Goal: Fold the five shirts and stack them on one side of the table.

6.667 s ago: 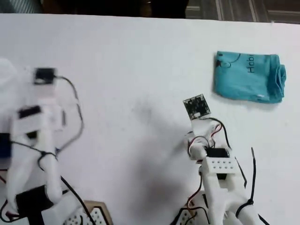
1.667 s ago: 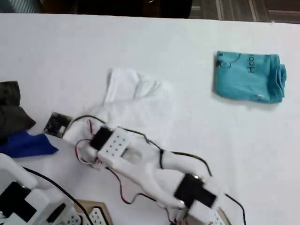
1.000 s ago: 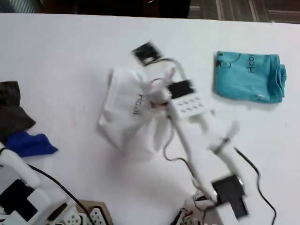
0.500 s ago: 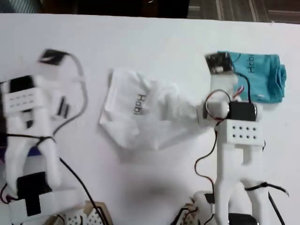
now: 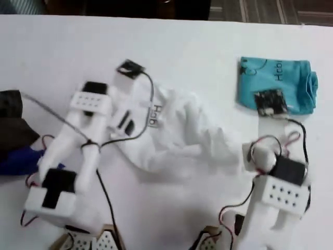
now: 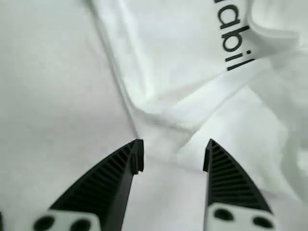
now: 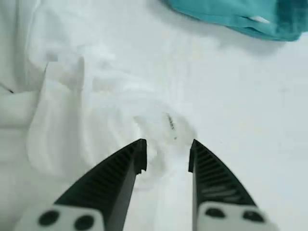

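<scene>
White shirt (image 5: 182, 135) beneath left tool (image 6: 173, 155) and right tool (image 7: 167, 155), both with jaws apart, at opposite ends.

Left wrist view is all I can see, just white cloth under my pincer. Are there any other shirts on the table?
Observer: Yes, a folded teal shirt lies on the right side of the table.
Operator: Where's the other arm?
Observer: The right pincer is open at the white shirt, at its rumpled end nearer the teal one.
Operator: Any more shirts?
Observer: A black shirt and a blue shirt lie bunched at the left edge.
</scene>
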Motion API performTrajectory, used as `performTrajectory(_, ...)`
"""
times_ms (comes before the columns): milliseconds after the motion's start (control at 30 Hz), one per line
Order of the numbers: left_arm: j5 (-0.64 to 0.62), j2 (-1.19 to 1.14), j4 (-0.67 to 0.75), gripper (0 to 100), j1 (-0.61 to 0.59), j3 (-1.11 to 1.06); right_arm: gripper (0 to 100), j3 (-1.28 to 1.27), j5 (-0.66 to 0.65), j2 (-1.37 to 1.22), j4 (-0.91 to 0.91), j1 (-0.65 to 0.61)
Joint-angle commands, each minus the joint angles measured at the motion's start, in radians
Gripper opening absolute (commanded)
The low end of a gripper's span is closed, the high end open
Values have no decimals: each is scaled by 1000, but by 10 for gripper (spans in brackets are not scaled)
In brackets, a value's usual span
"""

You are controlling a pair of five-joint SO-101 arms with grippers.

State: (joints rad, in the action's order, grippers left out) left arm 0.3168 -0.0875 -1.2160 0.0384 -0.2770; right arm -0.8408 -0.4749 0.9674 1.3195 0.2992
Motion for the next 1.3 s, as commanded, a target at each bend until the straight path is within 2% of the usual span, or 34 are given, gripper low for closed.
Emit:
performTrajectory(0, -11, -48, 66, 225, 46, 15, 149, -133, -12, 120, -77, 71)
performTrajectory(233, -3, -143, 75, 209, 49, 8, 149, -388, -14, 302, -151, 88)
performTrajectory(300, -3, -164, 71, 168, 29, 7, 149, -407, -14, 346, -153, 88)
performTrajectory(433, -2, -186, 29, 15, -15, 15, 149, -427, -14, 406, -177, 87)
performTrajectory(633, 3, -123, -60, 28, -152, 18, 149, -431, -8, 415, -171, 47)
performTrajectory(767, 132, -5, -158, 28, -265, 12, 149, -431, -6, 415, -177, -15)
performTrajectory(933, 267, 140, -267, 27, -460, 7, 149, -425, -5, 414, -191, -171)
performTrajectory(1033, 368, 175, -295, 28, -574, 5, 149, -422, 43, 392, -239, -254)
performTrajectory(1133, 450, 175, -318, 39, -643, 5, 149, -361, 104, 274, -272, -337)
performTrajectory(1267, 500, 183, -328, 155, -675, 18, 151, -147, 181, -15, -269, -443)
